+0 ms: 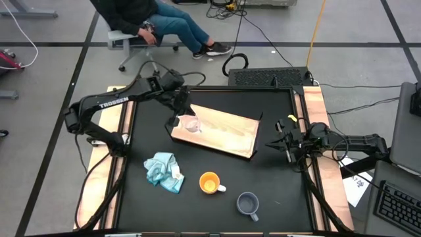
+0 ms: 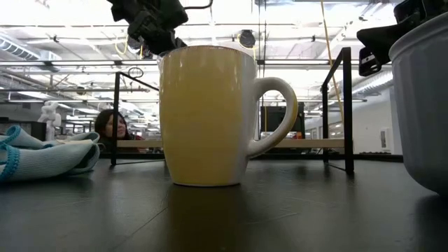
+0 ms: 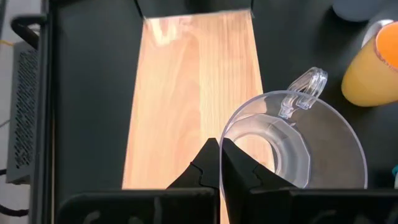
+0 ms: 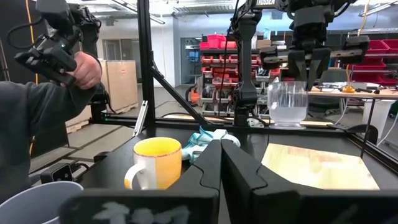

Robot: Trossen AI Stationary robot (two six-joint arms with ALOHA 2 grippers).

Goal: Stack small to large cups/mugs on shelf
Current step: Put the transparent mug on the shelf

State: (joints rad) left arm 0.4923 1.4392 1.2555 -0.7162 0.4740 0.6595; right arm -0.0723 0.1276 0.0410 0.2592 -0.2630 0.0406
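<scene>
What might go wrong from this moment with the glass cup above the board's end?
1. The left pincer pinches only the rim of the glass cup; smooth glass may slip or tilt.
2. The cup is held above one end of the wooden shelf, so a skewed release might tip it off.
3. The orange mug and grey-blue mug remain on the tabletop.
</scene>
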